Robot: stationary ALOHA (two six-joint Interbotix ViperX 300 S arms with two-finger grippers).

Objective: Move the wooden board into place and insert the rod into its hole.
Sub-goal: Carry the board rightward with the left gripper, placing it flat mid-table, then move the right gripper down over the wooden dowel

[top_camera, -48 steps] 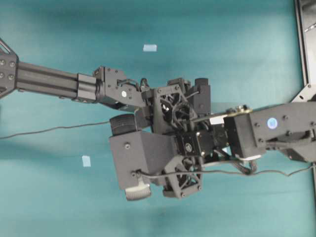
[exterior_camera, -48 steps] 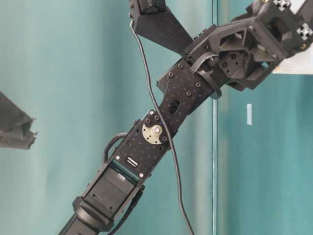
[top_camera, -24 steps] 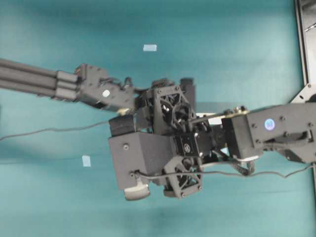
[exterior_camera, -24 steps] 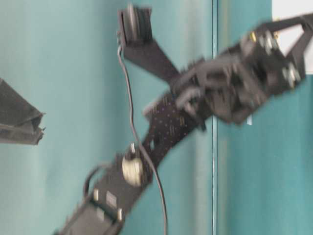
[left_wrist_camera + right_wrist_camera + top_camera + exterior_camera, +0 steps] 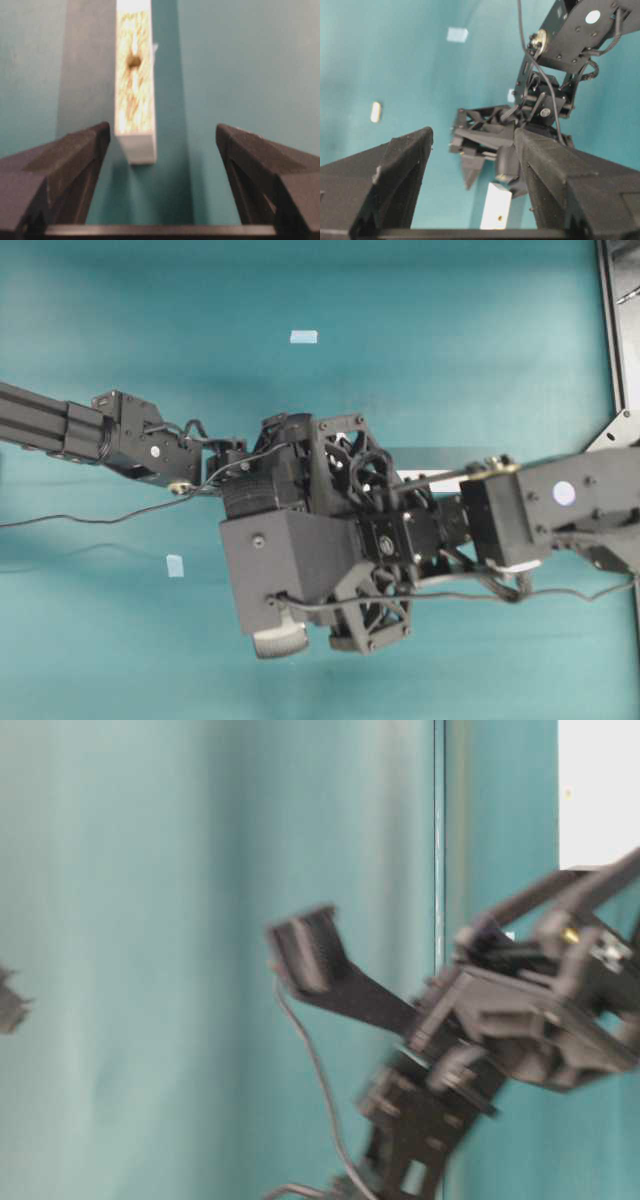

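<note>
Pale wooden board (image 5: pixel 134 85) lies flat on the teal table (image 5: pixel 240 65); we find left gripper (image 5: pixel 162 150) spread before its end, right gripper (image 5: pixel 472 165) spread, empty.

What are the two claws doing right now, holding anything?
Left gripper: open, empty, the board lying ahead between its fingers.
Right gripper: open, empty.

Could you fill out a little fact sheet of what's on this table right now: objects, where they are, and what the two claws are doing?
Surface: teal table
Wooden board: wooden board lies flat, dark hole showing near one end
Rod: small cream peg lies apart on the table
Tape: pale tape squares
Left gripper: left gripper open, board end between its fingers, nothing gripped
Right gripper: right gripper open, empty
</note>
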